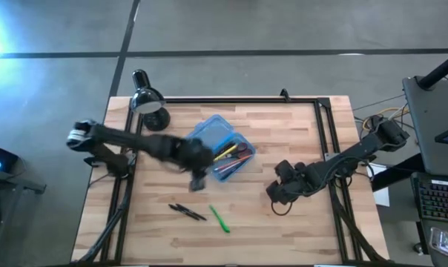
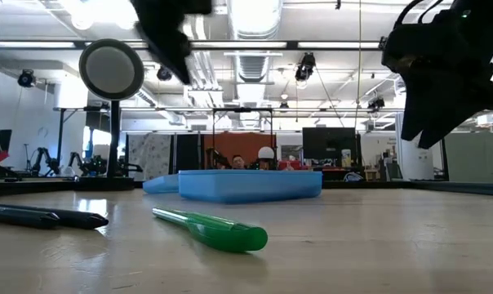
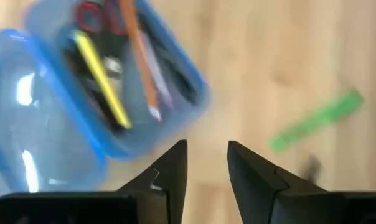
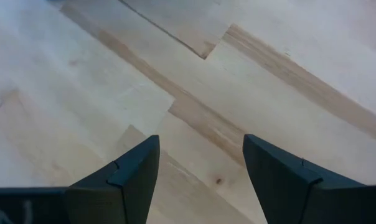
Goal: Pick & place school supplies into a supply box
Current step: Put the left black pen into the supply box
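Wooden table: blue pencil case holds several pens; green pen and two dark pens remain beside it. Left gripper, right gripper both released, empty.

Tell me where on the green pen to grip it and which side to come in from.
Likely best: take the green pen at mid-barrel, coming straight down from above. It lies flat on the bare wooden table, apart from the dark pens, so both flanks are free. Turn the fingers across its long axis. The left pincer, open and empty, hovers closest, by the blue case.
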